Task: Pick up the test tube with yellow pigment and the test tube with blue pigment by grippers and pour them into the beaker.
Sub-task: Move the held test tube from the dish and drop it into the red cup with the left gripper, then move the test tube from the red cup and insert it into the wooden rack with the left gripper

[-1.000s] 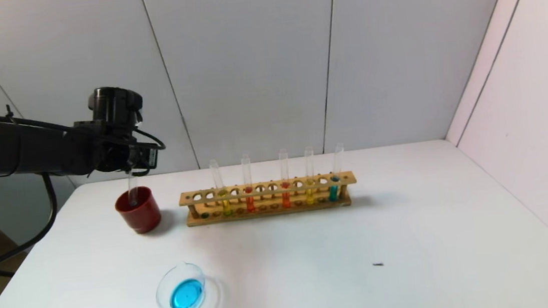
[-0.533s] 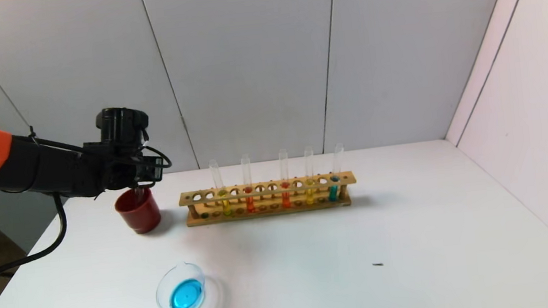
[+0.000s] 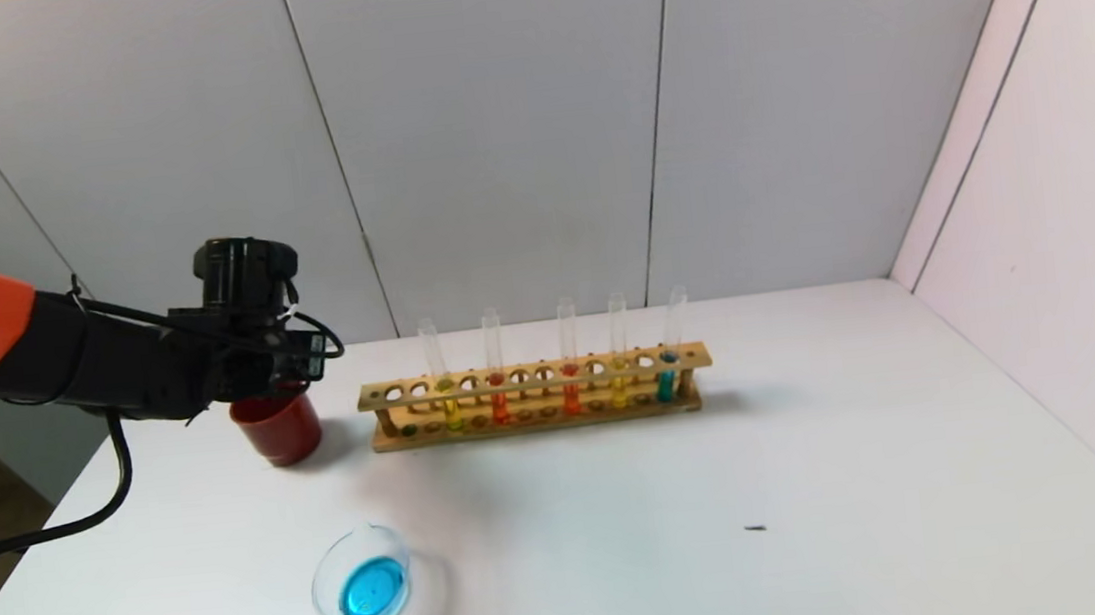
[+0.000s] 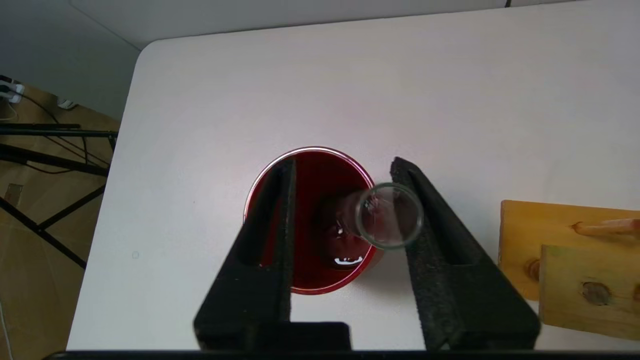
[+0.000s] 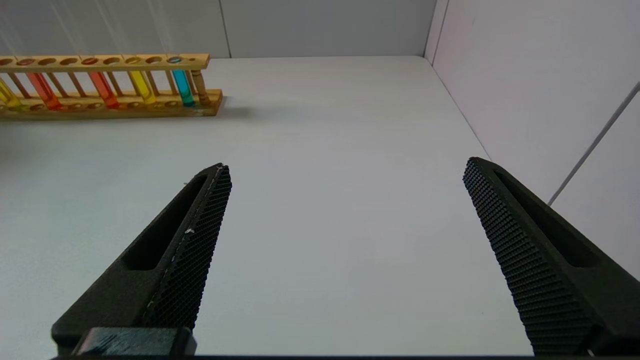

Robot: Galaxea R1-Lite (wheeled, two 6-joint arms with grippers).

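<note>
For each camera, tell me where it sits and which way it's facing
Head: high on the robot, facing forward and down at the table; left arm visible.
Left wrist: above the red cup, looking down at a slant; open left gripper beside an empty tube.
Right wrist: low, looking across the table; open right gripper.
All three show the rack.

Your left arm reached in from the bench's left edge toward its far-left corner, wrist angled downward, and the left gripper [image 4: 345, 210] hung low there with its fingers [image 4: 270, 225] spread apart. Your right gripper [image 5: 345, 220] sat parked low near the right edge, fingers [image 5: 200, 235] wide apart, gripping nothing.
</note>
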